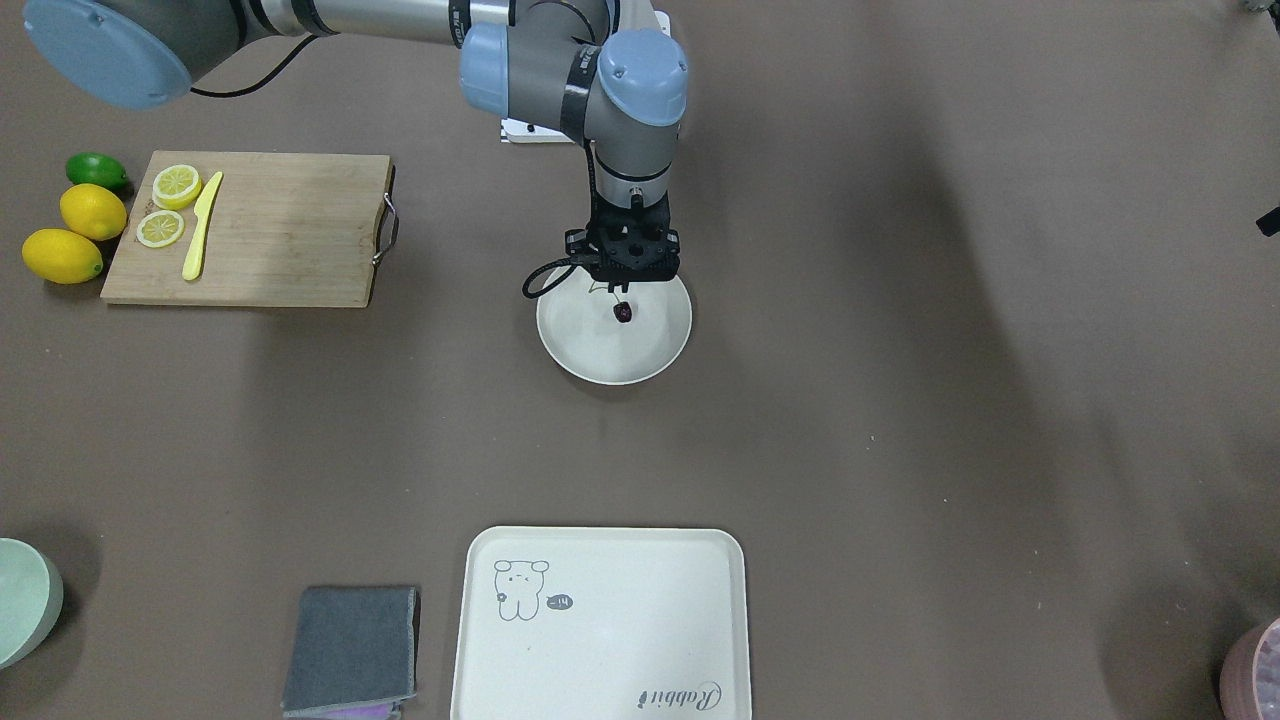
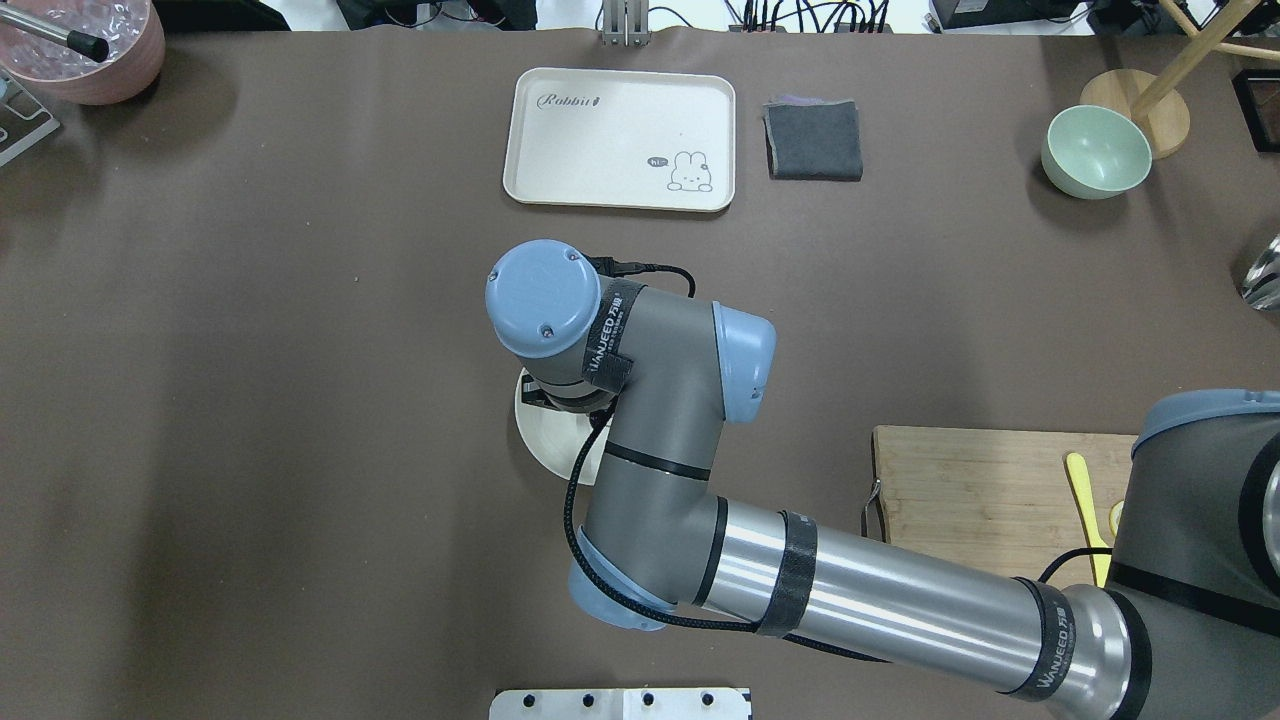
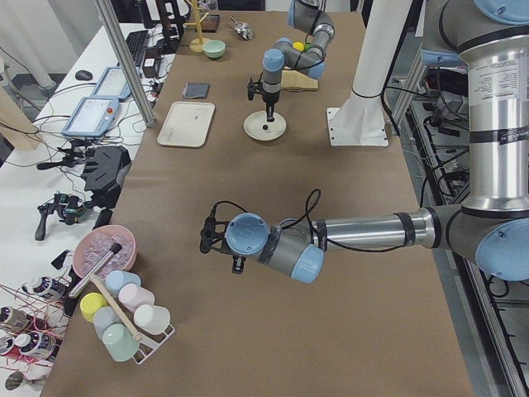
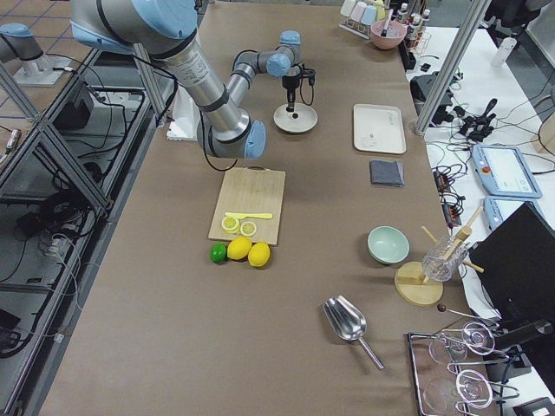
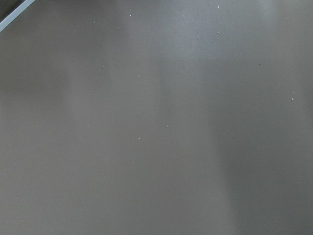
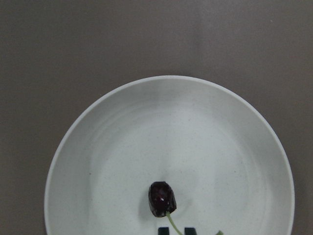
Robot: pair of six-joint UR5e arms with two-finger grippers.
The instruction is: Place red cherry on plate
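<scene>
The red cherry (image 6: 162,198) is a small dark maroon fruit low over the middle of the round cream-white plate (image 6: 122,137). Its thin green stem runs up between the two fingertips of my right gripper (image 6: 174,230), which stands nearly closed on it. In the front-facing view the right gripper (image 1: 622,293) points straight down over the plate (image 1: 600,350), with the cherry (image 1: 623,313) just below it. Whether the cherry touches the plate is unclear. My left gripper (image 3: 237,266) hovers over bare table far from the plate; I cannot tell whether it is open or shut.
A wooden cutting board (image 1: 280,230) carries lemon slices and a yellow knife (image 1: 200,240), with whole lemons (image 1: 92,212) and a lime beside it. A cream tray (image 1: 600,620), a grey cloth (image 1: 350,650) and a green bowl (image 1: 20,600) sit along the operators' edge.
</scene>
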